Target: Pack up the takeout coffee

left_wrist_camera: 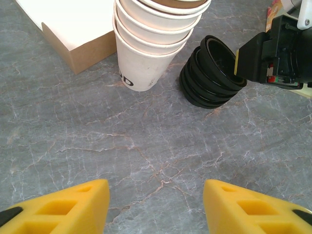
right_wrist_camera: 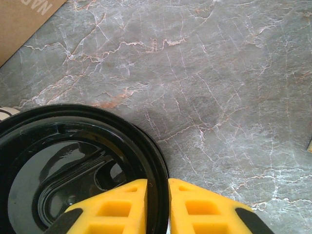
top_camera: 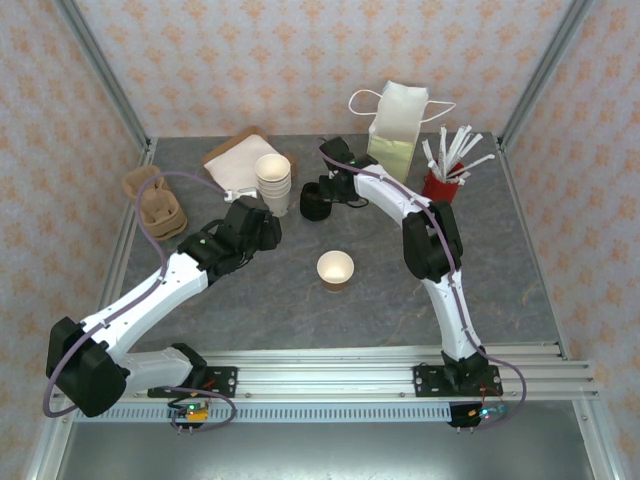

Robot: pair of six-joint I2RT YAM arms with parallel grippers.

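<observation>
The grey marbled table [top_camera: 250, 310] is walled on its left, far and right sides, and the clutter keeps to the far half. Cardboard cup carriers [top_camera: 155, 205] sit at the left edge, then a flat box [top_camera: 235, 155] and a stack of lidless cups [top_camera: 273, 180]. A stack of black lids [top_camera: 318, 203] stands just right of those cups. A white paper bag [top_camera: 400, 125] rests against the far wall, with a red holder of straws [top_camera: 440, 185] to its right. The takeout coffee cup [top_camera: 335, 270] stands alone mid-table, top open, with bare surface all round it.

The left arm reaches diagonally from the near left corner. The left gripper [left_wrist_camera: 156, 195] hangs short of the cup stack, jaws well apart over bare table, nothing between them. The right arm rises from the near right, bends at the elbow and stretches left to the lids. The right gripper [right_wrist_camera: 157, 187] is narrowed to a slim gap with the rim of the top lid [right_wrist_camera: 73, 165] in it.

The left wrist view shows the upper lids tilted. The right wrist view shows the rim between the pads, which the overhead view hides under the wrist.
</observation>
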